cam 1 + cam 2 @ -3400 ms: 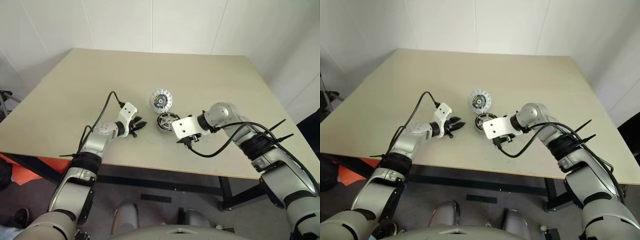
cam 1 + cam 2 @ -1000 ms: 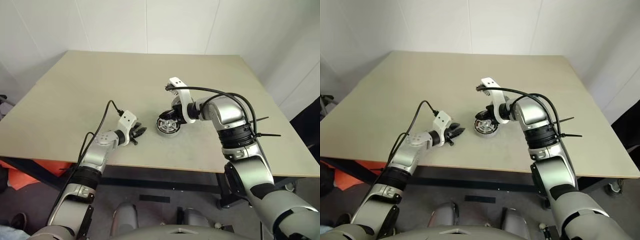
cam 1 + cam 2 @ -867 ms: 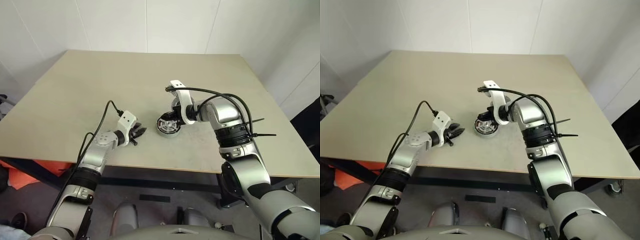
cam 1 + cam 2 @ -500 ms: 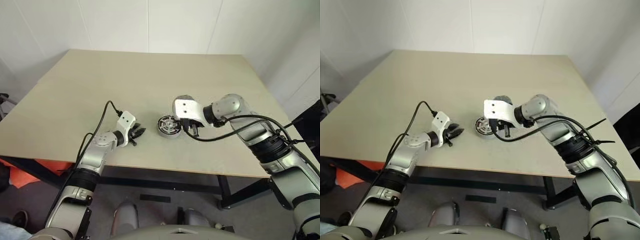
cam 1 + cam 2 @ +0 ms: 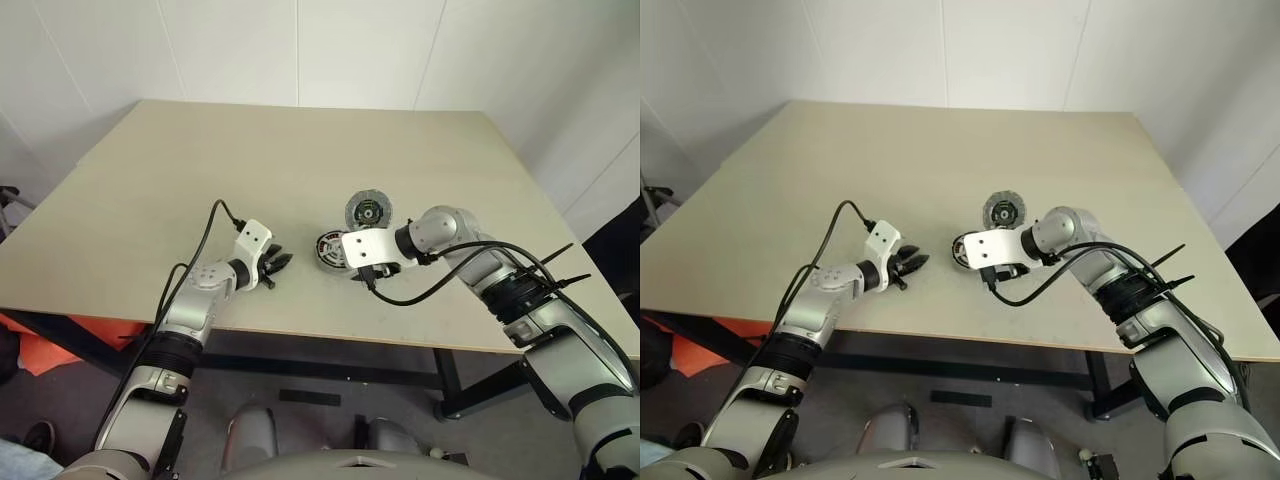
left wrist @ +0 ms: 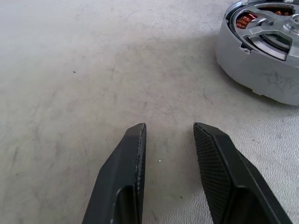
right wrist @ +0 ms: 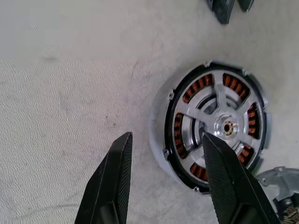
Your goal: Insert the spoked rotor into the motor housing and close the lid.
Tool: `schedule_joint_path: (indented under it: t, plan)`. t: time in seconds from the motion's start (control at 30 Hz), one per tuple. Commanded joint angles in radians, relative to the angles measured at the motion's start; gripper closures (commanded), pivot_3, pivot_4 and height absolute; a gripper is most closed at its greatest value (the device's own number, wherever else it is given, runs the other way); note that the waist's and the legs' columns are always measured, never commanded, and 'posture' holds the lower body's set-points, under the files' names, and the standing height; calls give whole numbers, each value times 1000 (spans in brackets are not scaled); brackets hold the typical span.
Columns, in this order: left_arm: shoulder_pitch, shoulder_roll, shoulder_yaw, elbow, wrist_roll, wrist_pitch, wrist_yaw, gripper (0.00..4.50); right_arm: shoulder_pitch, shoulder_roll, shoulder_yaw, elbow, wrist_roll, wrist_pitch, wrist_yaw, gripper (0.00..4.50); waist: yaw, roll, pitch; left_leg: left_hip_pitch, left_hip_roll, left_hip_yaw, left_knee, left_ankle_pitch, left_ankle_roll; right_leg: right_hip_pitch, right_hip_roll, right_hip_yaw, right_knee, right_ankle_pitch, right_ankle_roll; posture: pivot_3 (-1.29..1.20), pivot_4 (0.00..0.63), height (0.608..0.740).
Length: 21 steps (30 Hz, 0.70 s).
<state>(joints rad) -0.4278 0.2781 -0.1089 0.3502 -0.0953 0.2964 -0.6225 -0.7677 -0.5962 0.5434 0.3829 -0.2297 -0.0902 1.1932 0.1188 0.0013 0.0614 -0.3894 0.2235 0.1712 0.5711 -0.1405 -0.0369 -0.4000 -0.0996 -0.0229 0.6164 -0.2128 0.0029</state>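
The round metal motor housing [image 7: 215, 128] shows copper windings behind a silver spoked face, on the matte table [image 5: 200, 160]. Beyond it lies a disc [image 5: 368, 211], probably the lid. Left gripper [image 6: 168, 135] and right gripper [image 7: 166, 149] both stand released, empty.

— What is sitting where on the beige rectangular table [image 5: 200, 160]?
— The round silver motor housing with copper windings [image 7: 216, 129] is lying near the front edge. The flat round grey lid disc [image 5: 368, 211] is resting just behind it, slightly to its right.
— And the arms?
— The left gripper [image 5: 283, 263] is hovering left of the housing, the right gripper [image 7: 166, 173] over it.
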Motion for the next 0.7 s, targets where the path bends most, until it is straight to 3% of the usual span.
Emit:
schedule_joint_path:
  t: [0.03, 0.17, 0.53, 0.7]
  plan:
    - [-2, 6, 19, -16, -4, 2, 14, 2753, -32, 10, -5, 84, -34, -73, -19, 1876, -1, 0, 0, 0, 0, 0, 0, 0, 0, 0, 0, 0, 0, 0, 0, 0, 0, 740]
    - [4, 8, 21, -22, -6, 3, 20, 2753, -21, 7, -3, 110, -51, -105, -17, 1876, -5, 0, 0, 3, 0, 0, 1, 0, 0, 2, 0, 0, 2, 0, 0, 0, 0, 740]
    - [-2, 8, 22, -11, -5, 1, 20, 2753, 25, 5, -6, -68, -42, -48, 56, 1876, -15, 0, 0, 4, 0, -1, 2, 0, 0, 4, 0, 0, 2, 0, 0, 0, 0, 740]
    - [-3, 3, 23, -7, -5, 0, 20, 2753, 9, 15, 9, -35, -80, -35, 54, 1876, -17, 0, 0, 3, 0, -1, 1, 0, 1, 3, 1, 0, 1, 0, 0, 0, 0, 740]
